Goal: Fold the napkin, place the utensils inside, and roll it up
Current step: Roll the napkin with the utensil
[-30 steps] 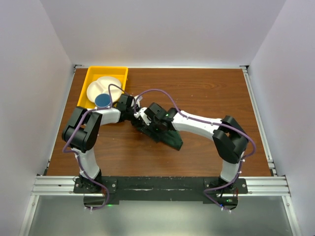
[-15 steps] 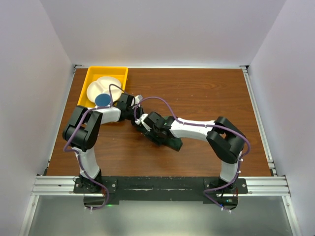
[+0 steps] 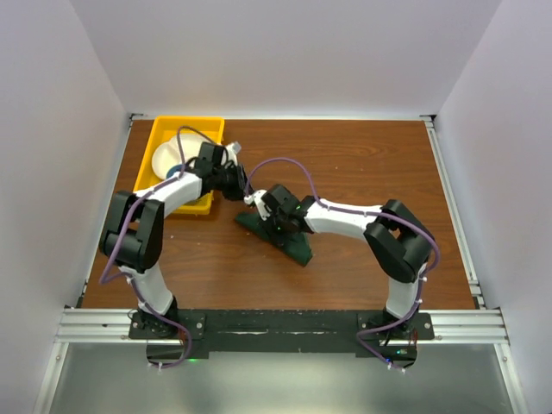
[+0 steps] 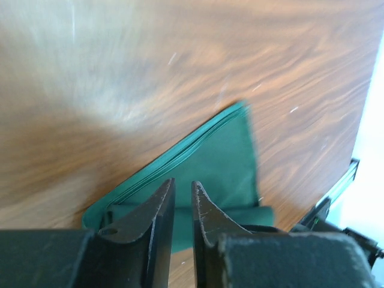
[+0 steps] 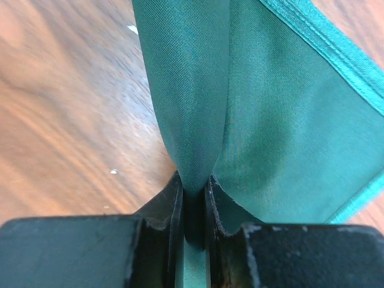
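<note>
Though unclear overhead, napkin (image 5: 270,108) in claw (image 5: 193,180).

The napkin (image 5: 270,120) is running off the top and right edges beyond the right gripper (image 5: 193,198), its pinched fold disappearing between the fingers. Ahead of the left gripper (image 4: 183,204), the table (image 4: 90,66) is blurring. Behind that claw, the left arm (image 3: 177,191) is covering part of the white plate (image 3: 162,157).

Right fingers (image 5: 165,211) pinched together, left fingers (image 4: 157,209) slightly parted.
</note>
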Robot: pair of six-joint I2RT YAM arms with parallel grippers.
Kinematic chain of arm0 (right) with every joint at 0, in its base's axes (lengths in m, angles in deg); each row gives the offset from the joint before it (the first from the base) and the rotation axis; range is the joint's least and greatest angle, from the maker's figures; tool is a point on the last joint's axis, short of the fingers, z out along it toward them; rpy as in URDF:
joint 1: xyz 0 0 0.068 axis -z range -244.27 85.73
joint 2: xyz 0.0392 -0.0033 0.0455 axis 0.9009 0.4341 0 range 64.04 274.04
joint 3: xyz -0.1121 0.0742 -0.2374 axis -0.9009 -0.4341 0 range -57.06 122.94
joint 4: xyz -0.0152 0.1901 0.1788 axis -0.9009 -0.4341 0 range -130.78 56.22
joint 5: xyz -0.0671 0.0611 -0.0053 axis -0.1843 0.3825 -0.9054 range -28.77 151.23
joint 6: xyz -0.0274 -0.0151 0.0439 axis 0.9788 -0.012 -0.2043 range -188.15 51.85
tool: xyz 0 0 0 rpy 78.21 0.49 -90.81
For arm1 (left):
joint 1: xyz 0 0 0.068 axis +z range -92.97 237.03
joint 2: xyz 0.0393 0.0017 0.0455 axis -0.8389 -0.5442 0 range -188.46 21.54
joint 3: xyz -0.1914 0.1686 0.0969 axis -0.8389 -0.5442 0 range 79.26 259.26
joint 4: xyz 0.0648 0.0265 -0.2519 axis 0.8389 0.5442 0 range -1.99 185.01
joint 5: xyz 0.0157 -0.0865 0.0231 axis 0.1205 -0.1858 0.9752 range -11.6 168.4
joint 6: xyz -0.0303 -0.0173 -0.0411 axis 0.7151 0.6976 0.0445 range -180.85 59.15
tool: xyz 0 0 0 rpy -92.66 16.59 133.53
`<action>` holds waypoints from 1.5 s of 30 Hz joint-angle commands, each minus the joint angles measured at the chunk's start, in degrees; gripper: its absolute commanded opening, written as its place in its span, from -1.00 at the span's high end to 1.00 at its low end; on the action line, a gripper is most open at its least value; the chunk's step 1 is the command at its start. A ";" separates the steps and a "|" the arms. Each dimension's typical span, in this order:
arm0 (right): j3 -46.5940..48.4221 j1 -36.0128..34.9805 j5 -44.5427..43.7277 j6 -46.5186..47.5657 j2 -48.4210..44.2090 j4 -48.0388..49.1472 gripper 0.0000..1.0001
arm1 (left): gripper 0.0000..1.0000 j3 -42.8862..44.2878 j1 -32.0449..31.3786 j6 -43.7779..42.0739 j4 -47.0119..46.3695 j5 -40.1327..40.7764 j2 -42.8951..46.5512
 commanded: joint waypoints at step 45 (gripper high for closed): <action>5.24 23.63 31.56 -6.40 0.21 -20.79 -0.01 | 0.73 -10.66 -5.38 -0.23 -15.43 2.89 -3.61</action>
